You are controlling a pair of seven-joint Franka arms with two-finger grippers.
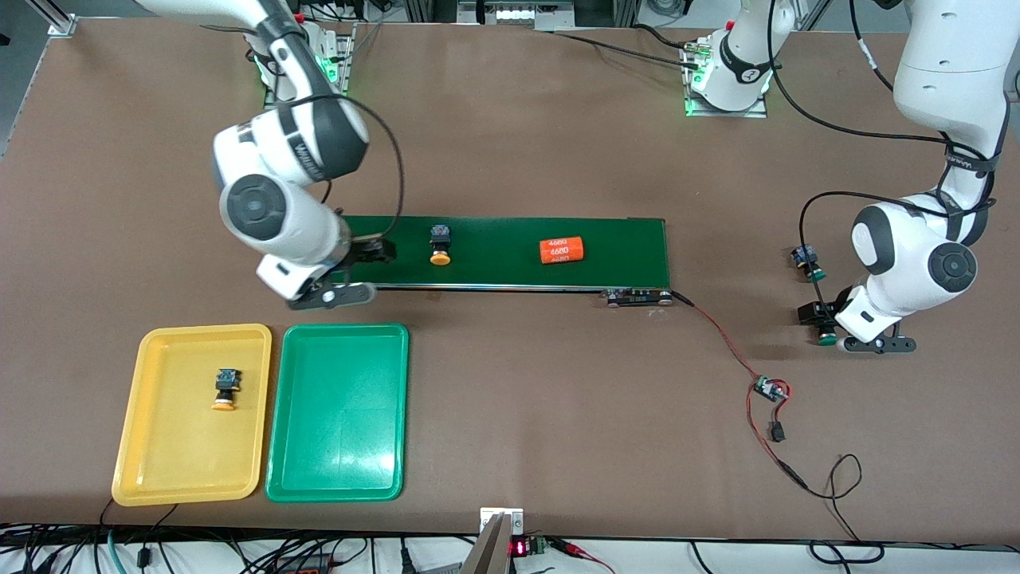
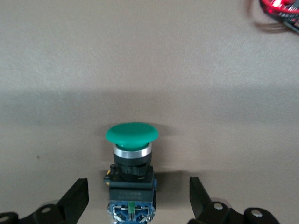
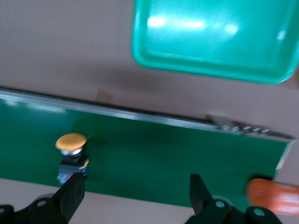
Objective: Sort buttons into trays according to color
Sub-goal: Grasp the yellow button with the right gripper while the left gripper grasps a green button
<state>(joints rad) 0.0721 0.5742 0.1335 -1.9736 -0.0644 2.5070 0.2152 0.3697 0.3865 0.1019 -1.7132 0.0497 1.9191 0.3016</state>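
Note:
My left gripper (image 1: 821, 323) is low at the left arm's end of the table, open around a green-capped button (image 2: 132, 140) lying on its side. There is a gap at each finger (image 2: 77, 200). A second green button (image 1: 806, 261) lies a little farther from the front camera. My right gripper (image 1: 374, 252) hangs open and empty over the belt's end nearest the trays. Beside it a yellow-capped button (image 1: 440, 243) lies on the belt. Another yellow-capped button (image 1: 225, 389) lies in the yellow tray (image 1: 151, 462). The green tray (image 1: 339, 446) beside it holds nothing.
The long dark-green conveyor belt (image 1: 510, 271) crosses the table's middle and carries an orange cylinder with white print (image 1: 562, 250). From its end a red-and-black cable runs to a small circuit board (image 1: 770, 390).

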